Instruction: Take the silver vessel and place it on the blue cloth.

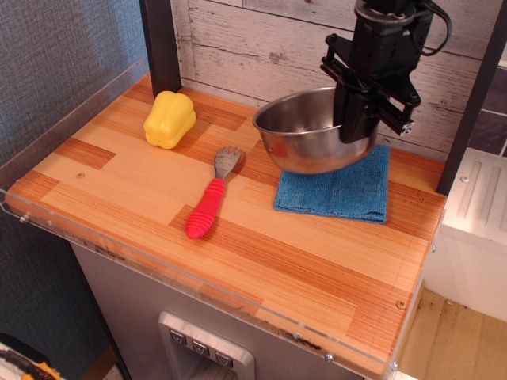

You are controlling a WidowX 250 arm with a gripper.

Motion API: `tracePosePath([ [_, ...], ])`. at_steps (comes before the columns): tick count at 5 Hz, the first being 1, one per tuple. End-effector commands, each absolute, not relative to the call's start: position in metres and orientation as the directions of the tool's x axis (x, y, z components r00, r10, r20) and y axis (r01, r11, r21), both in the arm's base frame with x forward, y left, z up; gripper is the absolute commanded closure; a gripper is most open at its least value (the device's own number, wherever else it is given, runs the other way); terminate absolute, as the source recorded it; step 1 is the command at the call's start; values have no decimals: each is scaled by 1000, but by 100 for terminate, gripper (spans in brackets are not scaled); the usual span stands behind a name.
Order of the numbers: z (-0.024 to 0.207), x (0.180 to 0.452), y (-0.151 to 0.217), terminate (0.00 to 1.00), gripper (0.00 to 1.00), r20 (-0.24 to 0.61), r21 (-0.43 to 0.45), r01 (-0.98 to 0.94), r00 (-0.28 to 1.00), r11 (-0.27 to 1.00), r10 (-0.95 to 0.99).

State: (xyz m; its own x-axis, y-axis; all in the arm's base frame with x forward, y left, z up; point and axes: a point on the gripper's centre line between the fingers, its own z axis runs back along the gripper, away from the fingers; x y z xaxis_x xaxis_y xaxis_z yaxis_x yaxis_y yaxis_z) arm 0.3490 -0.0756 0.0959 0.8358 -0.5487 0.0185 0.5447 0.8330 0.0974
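The silver vessel (305, 134), a shiny steel bowl with a rolled rim, hangs over the far half of the blue cloth (339, 194). Whether its underside touches the cloth I cannot tell. My black gripper (354, 127) comes down from above and is shut on the bowl's right rim. The blue cloth lies flat on the wooden table at the right, its far part hidden behind the bowl.
A yellow toy pepper (169, 119) sits at the back left. A fork with a red handle (207, 203) lies in the middle of the wooden table (261, 261). A dark post (161, 43) stands at the back left, another at the right edge. A plank wall runs behind.
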Motion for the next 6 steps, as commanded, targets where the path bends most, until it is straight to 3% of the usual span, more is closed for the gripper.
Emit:
tracePosePath([
  [1,100,339,-77,0,0,32,71,507,860,859,-510],
  [3,106,324,-60,0,0,36,-82,363,932,928,-361],
  [4,135,303,-26,0,0,120,-159,212,973,964,-194],
  [6,133,273,49,0,0,37,-86,5,999,996,-2],
])
